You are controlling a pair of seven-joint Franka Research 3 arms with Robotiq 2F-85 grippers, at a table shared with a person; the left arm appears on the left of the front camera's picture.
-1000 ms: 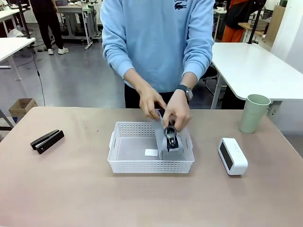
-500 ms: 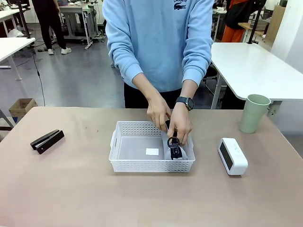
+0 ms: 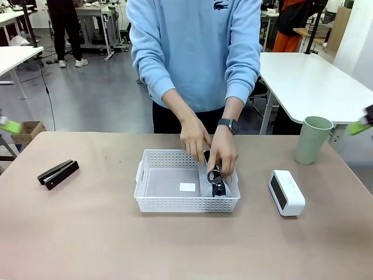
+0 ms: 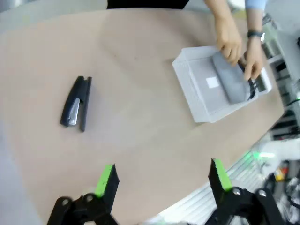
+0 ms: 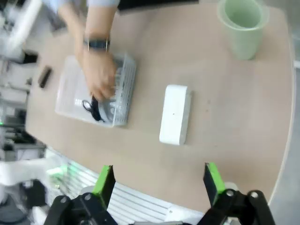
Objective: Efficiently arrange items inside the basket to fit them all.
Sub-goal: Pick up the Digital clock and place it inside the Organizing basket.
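The white basket [image 3: 186, 205] stands mid-table. A person's two hands set a black watch onto a grey pad in its right end, and the round face shows on top. The black stapler [image 3: 58, 174] lies far left. The white box [image 3: 286, 192] and the pale green cup [image 3: 313, 140] sit to the right. My left gripper [image 4: 162, 178] hangs open high over the table, with the stapler [image 4: 76, 103] and the basket [image 4: 187, 82] far below. My right gripper [image 5: 158, 180] is open above the box [image 5: 175, 114], the cup [image 5: 243, 26] and the basket [image 5: 70, 91].
Blurred green pads [image 3: 8, 123] show at the left edge of the front view, and other green pads [image 3: 361, 127] at the right edge. The left half of the basket floor holds just a small white label [image 3: 186, 187]. Bare tabletop lies along the front edge.
The person has lowered the grey pad from upright down into the basket's right end. Green pads have come into the front view at both side edges.
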